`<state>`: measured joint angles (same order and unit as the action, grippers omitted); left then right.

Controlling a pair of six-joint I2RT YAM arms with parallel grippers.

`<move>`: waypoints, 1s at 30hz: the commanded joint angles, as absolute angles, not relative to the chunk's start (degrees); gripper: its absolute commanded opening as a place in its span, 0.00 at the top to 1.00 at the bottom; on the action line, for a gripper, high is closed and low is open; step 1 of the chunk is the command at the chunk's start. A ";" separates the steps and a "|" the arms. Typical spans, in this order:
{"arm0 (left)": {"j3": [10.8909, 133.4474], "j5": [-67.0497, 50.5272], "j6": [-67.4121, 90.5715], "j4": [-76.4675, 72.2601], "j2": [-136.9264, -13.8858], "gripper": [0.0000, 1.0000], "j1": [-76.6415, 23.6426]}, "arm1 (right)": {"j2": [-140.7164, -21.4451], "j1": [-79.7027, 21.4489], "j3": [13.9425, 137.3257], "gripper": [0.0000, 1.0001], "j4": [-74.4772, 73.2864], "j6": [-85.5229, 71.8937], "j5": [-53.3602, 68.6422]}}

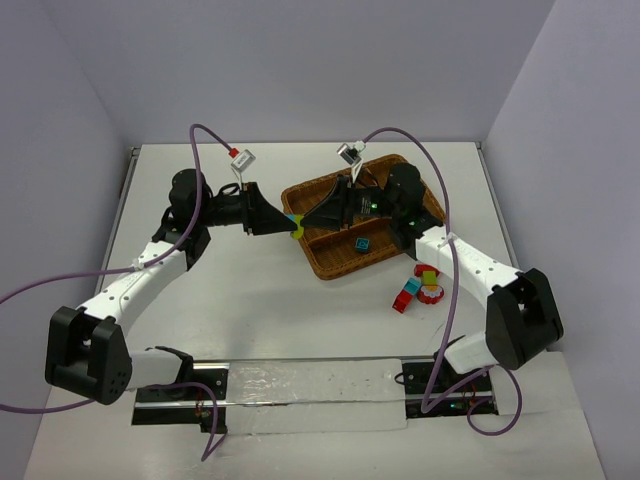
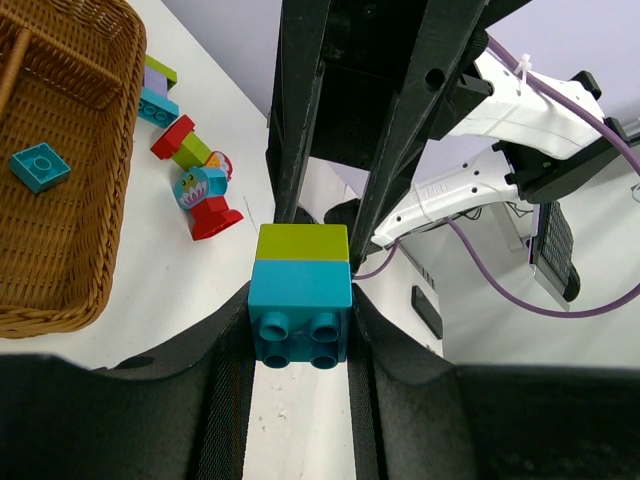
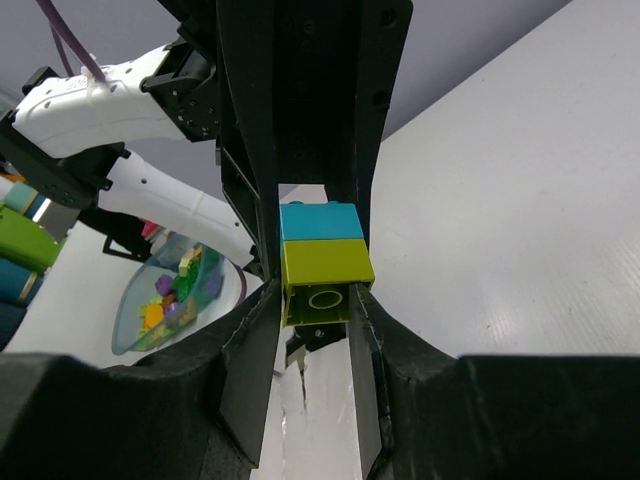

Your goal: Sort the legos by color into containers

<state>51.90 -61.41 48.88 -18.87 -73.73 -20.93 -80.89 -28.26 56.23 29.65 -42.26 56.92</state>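
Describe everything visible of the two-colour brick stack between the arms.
The stack is two glossy plastic bricks joined: a cyan brick, four round studs on its free end, and a yellow-green brick. It hangs above the table by the basket's left rim. The left end effector clamps the cyan one, the right end effector the yellow-green.

White table (image 1: 262, 305) — plain lavender-grey walls (image 1: 300, 60) on three sides, soft even light
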 commanded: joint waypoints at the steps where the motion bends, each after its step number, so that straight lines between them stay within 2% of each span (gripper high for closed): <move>1: 54.14 -62.64 48.08 -21.27 -73.04 1.00 -22.52 | -81.39 -28.63 57.96 0.61 37.04 -44.34 58.89; 24: 55.29 -61.79 48.16 -21.27 -74.71 1.00 -24.26 | -83.40 -29.09 58.80 0.61 39.37 -46.85 61.08; 25: 55.37 -61.79 48.16 -21.27 -74.80 1.00 -24.35 | -83.32 -29.09 58.80 0.63 39.37 -46.85 60.99; 28: 55.63 -61.79 48.16 -21.27 -75.07 1.00 -24.43 | -83.06 -29.09 58.71 0.92 39.37 -46.86 60.65; 29: 55.66 -61.80 48.14 -21.25 -75.15 1.00 -24.43 | -83.04 -29.09 58.69 0.92 39.37 -46.93 60.64; 30: 55.85 -61.93 47.95 -21.13 -75.15 1.00 -24.43 | -82.91 -29.09 58.57 0.98 39.30 -46.93 60.57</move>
<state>52.72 -61.56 48.80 -19.57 -74.16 -21.82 -83.00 -27.66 56.25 34.80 -47.22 60.91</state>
